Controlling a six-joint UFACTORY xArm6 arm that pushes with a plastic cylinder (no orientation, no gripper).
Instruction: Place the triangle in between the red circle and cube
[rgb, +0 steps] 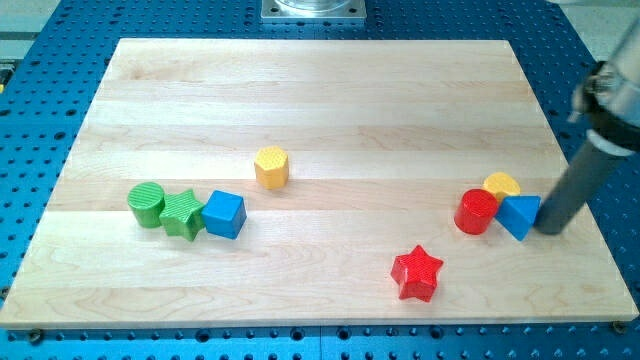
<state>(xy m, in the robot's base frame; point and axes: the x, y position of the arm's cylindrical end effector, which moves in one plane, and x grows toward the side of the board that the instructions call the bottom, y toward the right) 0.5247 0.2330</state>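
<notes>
A: The worktop is a pale wooden board on a blue perforated base. Most of the blocks stand in two groups, one at the view's left and one at the view's right.

B: Where is the triangle?

A: The blue triangle is at the view's right, touching the red circle on its left side. A yellow block sits just behind them, close to both. The blue cube is far away at the view's left, beside the green star and the green cylinder.

B: And the end effector?

A: It is only a rod, so it cannot open or hold anything. My tip stands just at the right of the triangle, touching it or nearly.

B: What can go wrong?

A: I think a push toward the left moves the triangle into the red circle, and both slide together. Then the triangle never gets between the circle and the cube, because the circle is always in front of it. The yellow block may also be dragged. The triangle's slanted face can let it rotate and slip off my tip. A path toward the view's bottom may meet the red star.
</notes>
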